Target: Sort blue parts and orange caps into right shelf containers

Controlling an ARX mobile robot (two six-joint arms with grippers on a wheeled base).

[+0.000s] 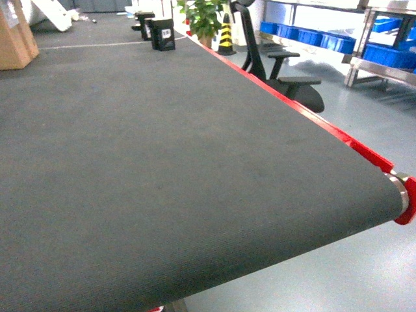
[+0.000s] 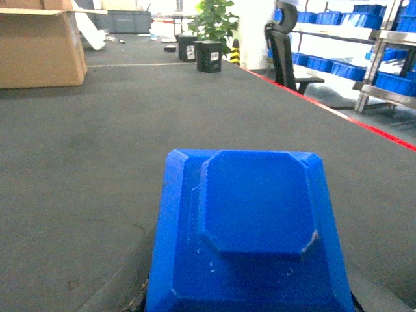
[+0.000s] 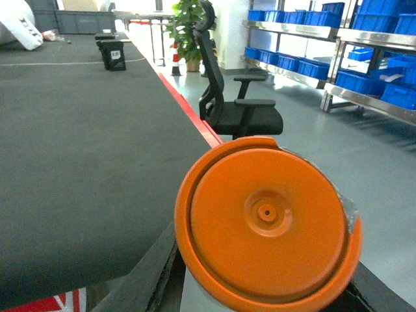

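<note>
A blue part (image 2: 250,227), a flat-topped block with bevelled corners, fills the lower left wrist view. My left gripper (image 2: 250,296) is shut on it, with dark fingers (image 2: 133,286) just showing beside it above the dark belt (image 2: 97,162). In the right wrist view a round orange cap (image 3: 266,227), seen end on, sits in my shut right gripper (image 3: 266,299), out past the belt's red edge (image 3: 188,110) over the floor. The right shelf containers (image 3: 289,64) are blue crates on steel racks at the right (image 1: 338,40). Neither gripper shows in the head view.
A black office chair (image 1: 286,71) stands between the belt (image 1: 162,162) and the racks. A cardboard box (image 2: 39,49), small black boxes (image 1: 161,34), a potted plant (image 1: 203,18) and a striped cone (image 1: 226,36) lie at the far end. The belt's roller end (image 1: 403,195) is at the right.
</note>
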